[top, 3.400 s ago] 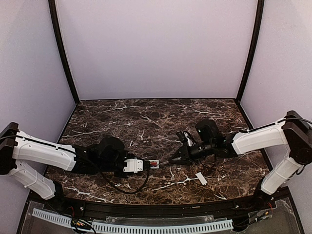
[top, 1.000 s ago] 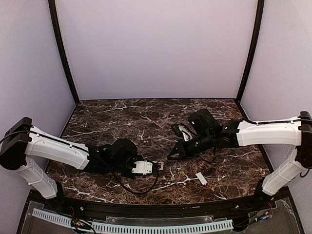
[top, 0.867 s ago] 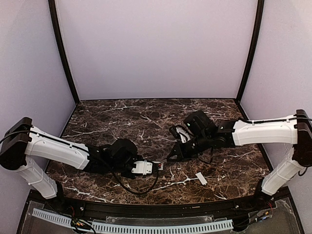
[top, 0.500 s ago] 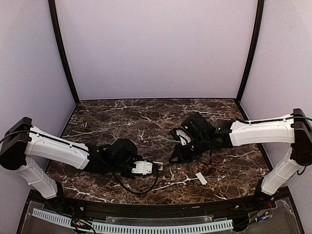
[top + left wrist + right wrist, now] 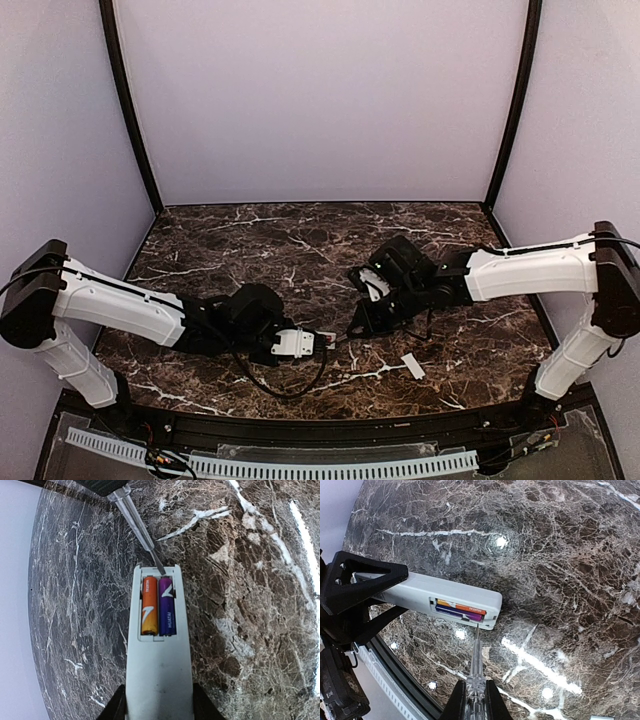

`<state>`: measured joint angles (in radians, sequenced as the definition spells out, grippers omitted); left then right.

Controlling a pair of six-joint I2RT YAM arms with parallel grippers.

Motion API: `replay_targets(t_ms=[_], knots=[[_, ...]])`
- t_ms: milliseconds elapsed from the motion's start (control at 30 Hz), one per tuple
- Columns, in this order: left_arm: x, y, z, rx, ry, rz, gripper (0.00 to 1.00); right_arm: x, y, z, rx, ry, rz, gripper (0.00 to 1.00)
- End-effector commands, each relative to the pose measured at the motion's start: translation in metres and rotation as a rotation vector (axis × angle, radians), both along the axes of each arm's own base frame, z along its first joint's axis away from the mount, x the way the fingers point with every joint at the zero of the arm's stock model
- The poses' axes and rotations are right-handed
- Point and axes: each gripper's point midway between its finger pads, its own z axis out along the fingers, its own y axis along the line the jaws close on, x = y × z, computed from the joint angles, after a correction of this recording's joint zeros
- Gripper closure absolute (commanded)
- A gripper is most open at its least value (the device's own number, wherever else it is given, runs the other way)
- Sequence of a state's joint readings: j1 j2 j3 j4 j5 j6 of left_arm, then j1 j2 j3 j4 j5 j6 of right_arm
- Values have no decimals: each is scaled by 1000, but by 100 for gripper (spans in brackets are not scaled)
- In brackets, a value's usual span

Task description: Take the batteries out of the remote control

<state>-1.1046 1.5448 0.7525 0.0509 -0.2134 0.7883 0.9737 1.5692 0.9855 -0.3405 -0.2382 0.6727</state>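
Observation:
The white remote control (image 5: 158, 675) lies back-up, and my left gripper (image 5: 158, 711) is shut on its near end. Its open recess holds two batteries side by side, one orange (image 5: 149, 605) and one purple (image 5: 167, 606). My right gripper (image 5: 475, 701) is shut on a clear-handled screwdriver (image 5: 476, 662). The screwdriver's thin tip (image 5: 160, 569) reaches into the recess at the remote's far end, by the purple battery. From above, the remote control (image 5: 300, 343) sits just off the table between the left gripper (image 5: 283, 343) and the right gripper (image 5: 366, 322).
A small flat white cover piece (image 5: 412, 366) lies on the dark marble table (image 5: 300, 250), to the right of the remote and near the front. The black front rail (image 5: 320, 425) runs in front of both arms.
My right arm has swung a little left and down, bringing the screwdriver tip to the remote's far end. The left arm and remote have stayed put over the last second.

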Motion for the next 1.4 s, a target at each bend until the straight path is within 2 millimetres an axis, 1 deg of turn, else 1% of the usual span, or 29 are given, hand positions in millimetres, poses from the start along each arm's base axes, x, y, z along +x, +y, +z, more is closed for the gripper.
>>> replay_targets(t_ms=[0,367,1033,1300,1367], knots=[[-3,-6,3,-6,21,-6,100,2,5,0,0,-26,8,100],[-4,-5,-1,6,30,-8,100,4,5,-8,-18,-26,10,100],[-5,-5,-4,14,42,-8,100,8,-5,-17,-71,-55,-10,100],[-5,-5,-5,15,43,-7,100,9,-8,-14,-80,-70,-12,100],[-7,-2,-8,35,54,-7,100,10,-8,-12,-79,-75,-14,100]])
